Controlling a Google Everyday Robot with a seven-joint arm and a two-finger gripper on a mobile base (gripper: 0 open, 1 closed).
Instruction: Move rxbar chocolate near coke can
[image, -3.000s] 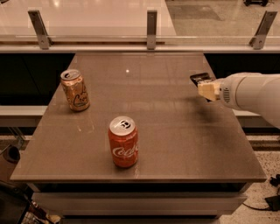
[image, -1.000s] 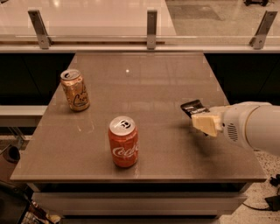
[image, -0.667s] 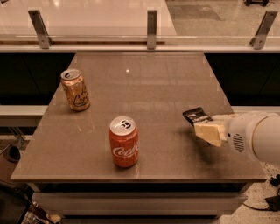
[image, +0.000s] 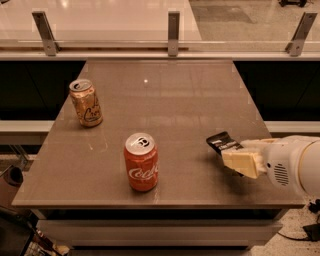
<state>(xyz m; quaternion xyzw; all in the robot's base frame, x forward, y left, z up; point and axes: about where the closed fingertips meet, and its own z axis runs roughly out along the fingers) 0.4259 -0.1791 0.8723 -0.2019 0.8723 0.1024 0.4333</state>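
Observation:
The rxbar chocolate (image: 223, 143) is a small flat black bar with pale lettering, held at the right of the table, tilted, just above the surface. My gripper (image: 235, 156) is shut on its right end, with the white arm coming in from the right edge. The coke can (image: 141, 161), red-orange with white script and a silver top, stands upright near the table's front edge, left of the bar with a clear gap between them.
A tan-gold can (image: 86, 103) with dark script stands upright at the left of the grey table (image: 170, 95). A glass rail with metal posts (image: 173, 33) runs along the back. The table's right edge lies under my arm.
My gripper has carried the bar from the far right of the table toward the front and a little left, closer to the coke can. Both cans have stayed put.

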